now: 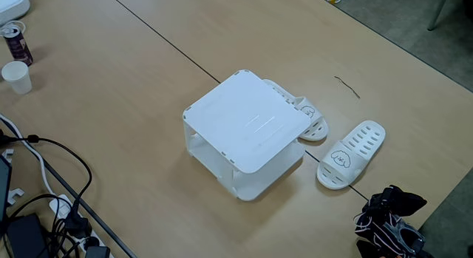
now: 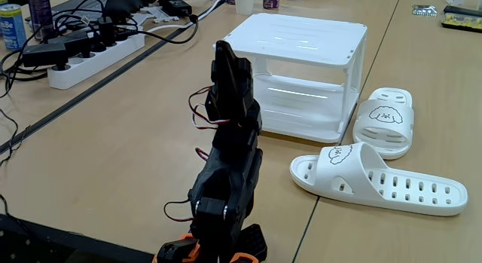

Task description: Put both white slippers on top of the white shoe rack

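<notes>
Two white slippers (image 1: pixel 352 154) lie right of centre beside the white shoe rack (image 1: pixel 247 123); light, flexible, best pinched at the strap. Pincer state unclear.

Paper cup (image 1: pixel 16 76) beside can (image 1: pixel 16 42) (upright).

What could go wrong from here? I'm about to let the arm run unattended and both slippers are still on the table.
1. One white slipper lies tight against the white shoe rack, partly hidden behind it in a fixed view, so the gripper may bump the rack when reaching in.
2. The other slipper is long and may tilt or slip from a two-finger grasp.
3. The rack looks light; a nudge could shift it.
</notes>
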